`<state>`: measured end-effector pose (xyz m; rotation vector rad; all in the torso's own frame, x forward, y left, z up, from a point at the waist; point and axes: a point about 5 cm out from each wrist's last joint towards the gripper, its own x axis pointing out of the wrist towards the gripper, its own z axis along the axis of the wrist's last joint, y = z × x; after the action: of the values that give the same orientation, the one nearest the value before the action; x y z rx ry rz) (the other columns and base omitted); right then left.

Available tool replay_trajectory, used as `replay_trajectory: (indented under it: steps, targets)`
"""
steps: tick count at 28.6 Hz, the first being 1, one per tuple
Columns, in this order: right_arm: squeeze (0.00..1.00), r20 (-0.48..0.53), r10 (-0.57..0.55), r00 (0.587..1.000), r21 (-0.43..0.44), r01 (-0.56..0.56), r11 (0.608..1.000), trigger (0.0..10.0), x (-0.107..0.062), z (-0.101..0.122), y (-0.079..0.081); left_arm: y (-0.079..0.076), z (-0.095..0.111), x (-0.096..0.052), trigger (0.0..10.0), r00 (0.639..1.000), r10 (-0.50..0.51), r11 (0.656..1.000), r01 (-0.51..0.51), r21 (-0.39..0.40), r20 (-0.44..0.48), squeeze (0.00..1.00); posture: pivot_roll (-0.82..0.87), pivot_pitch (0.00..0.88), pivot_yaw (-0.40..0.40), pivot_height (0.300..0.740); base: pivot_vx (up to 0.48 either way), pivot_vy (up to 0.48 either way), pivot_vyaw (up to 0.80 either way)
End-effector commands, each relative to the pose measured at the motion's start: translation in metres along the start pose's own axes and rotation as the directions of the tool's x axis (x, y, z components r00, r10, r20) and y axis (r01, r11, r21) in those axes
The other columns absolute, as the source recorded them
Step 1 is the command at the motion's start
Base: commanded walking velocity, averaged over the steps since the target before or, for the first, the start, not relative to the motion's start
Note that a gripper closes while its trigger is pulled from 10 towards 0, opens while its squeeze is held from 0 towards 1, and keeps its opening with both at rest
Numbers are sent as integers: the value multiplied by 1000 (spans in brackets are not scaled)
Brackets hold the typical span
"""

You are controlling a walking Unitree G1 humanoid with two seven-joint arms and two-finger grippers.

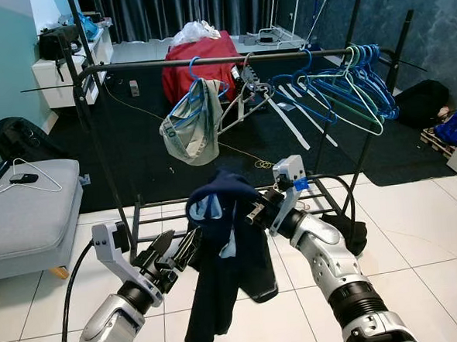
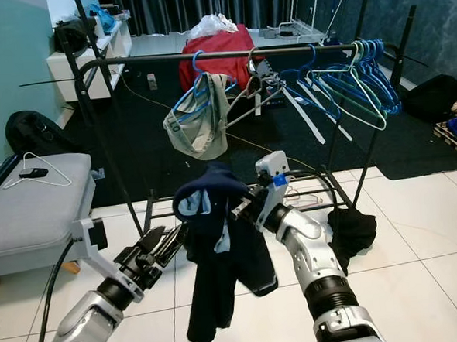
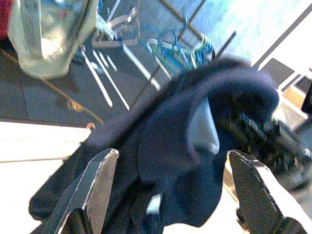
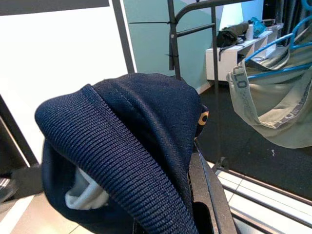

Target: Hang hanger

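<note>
Dangling from the right gripper (image 1: 256,210), whose jaws pinch its collar end, the navy garment (image 1: 227,252) hangs long-axis downward, below and short of the rack rail (image 1: 229,60). Beside it, the left gripper (image 1: 174,250) waits with jaws wide, holding nothing.

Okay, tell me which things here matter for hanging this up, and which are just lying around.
For the job: navy garment, held up by the right claw; left claw, open beside it; rack rail.

Lying about: blue hangers, grey shorts, white hanger on the bench, red bag, black backpack.
</note>
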<state>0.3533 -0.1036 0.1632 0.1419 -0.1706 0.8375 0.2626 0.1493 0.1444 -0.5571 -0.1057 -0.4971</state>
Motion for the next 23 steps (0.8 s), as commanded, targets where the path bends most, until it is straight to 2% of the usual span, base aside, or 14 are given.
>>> replay_trajectory:
  steps: [1,3,5,8,11,12,14,17,18,19,20,23]
  targets:
    - [0,29,24,999,-8,-24,1000,0,5,5,4,2,0,4,10000,1000,21,1000,-22,11,16,0,39,43,-34,740,0,0,0]
    - [0,26,27,999,-15,-27,1000,0,6,4,6,7,-7,9,10000,997,69,996,-67,61,-31,0,34,32,-29,740,0,0,0]
    - [0,26,27,999,-15,-27,1000,0,6,4,6,7,-7,9,10000,997,69,996,-67,61,-31,0,34,32,-29,740,0,0,0]
    - [0,23,24,999,-28,-23,999,0,7,3,7,9,-16,11,10000,986,122,984,-105,147,-111,0,35,29,-27,740,0,0,0]
    - [0,24,23,999,-31,-22,999,0,8,3,8,10,-19,11,10000,981,135,981,-114,155,-137,0,35,26,-26,740,0,0,0]
    - [0,29,23,999,-35,-22,999,0,9,2,10,16,-25,10,10000,964,190,966,-151,209,-186,0,37,24,-25,740,0,0,0]
    - [0,41,22,999,-34,-20,999,0,10,3,11,22,-26,7,10000,949,252,944,-198,264,-190,0,36,23,-23,740,0,0,0]
    - [0,45,21,999,-34,-19,999,0,11,4,11,26,-25,6,10000,941,290,930,-232,285,-178,0,36,23,-23,740,0,0,0]
    - [0,50,21,999,-33,-19,999,0,11,5,11,31,-23,4,10000,927,339,909,-278,310,-164,0,36,23,-23,740,0,0,0]
    - [0,53,21,998,-31,-19,999,0,12,5,11,33,-22,3,10000,920,361,901,-301,313,-153,0,36,23,-23,740,0,0,0]
    - [0,62,32,998,-23,-30,999,0,13,6,13,35,-22,4,10000,917,377,904,-333,268,-129,0,41,30,-30,740,0,0,0]
    - [0,68,42,997,-19,-41,999,0,14,6,15,35,-22,7,10000,919,379,910,-349,223,-109,0,41,30,-30,740,0,0,0]
